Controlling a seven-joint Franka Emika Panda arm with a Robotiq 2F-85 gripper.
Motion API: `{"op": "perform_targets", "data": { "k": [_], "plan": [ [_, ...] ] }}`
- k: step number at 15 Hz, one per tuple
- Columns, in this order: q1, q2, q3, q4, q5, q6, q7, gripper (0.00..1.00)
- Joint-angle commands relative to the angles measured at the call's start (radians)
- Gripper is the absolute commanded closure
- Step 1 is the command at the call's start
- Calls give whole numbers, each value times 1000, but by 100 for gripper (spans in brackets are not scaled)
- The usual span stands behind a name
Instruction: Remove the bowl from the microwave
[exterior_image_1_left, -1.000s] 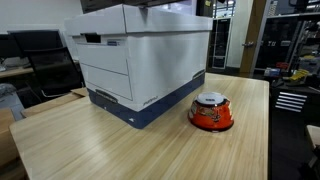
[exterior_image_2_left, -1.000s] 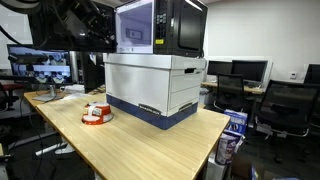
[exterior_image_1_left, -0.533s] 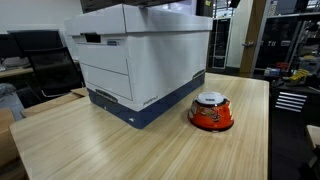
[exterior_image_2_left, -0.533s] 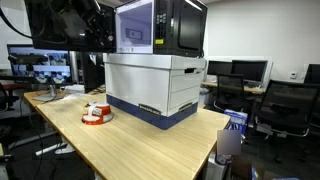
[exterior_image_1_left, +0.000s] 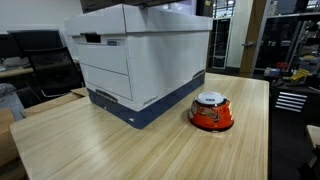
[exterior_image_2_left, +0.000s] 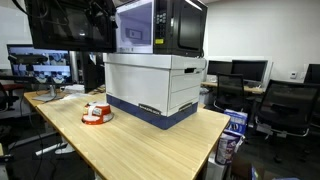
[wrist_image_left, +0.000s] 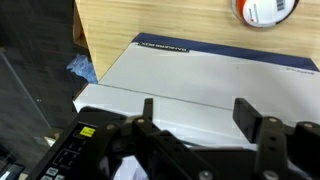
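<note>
The bowl (exterior_image_1_left: 211, 112) stands on the tabletop (exterior_image_1_left: 120, 150), out in the open just beside the blue base band of the white box (exterior_image_1_left: 140, 60), so the removal itself looks done and the step in hand is most likely the arm clearing off. The claw (wrist_image_left: 197, 112) hangs high above the box's lid with its two fingers (wrist_image_left: 148, 108) spread wide and nothing between them. The bowl sits well below it and off ahead to one side, showing only as a white-topped disc at the upper right edge of the wrist view (wrist_image_left: 265, 9). The black microwave (exterior_image_2_left: 175, 27) rests on top of the box, close beside the claw, and whether its door is shut I cannot tell. What remains probably calls for a clean lift away, keeping the fingers off the microwave and the lid. The arm (exterior_image_2_left: 92, 22) is a dark shape up beside the microwave, wrist turned to face straight down
</note>
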Motion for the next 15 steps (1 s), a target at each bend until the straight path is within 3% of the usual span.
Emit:
{"op": "perform_targets", "data": {
  "k": [1,15],
  "plan": [
    [38,-23,-20,45,74,22,36,0],
    [158,-177,-46,64,251,230,-14,0]
  ]
}}
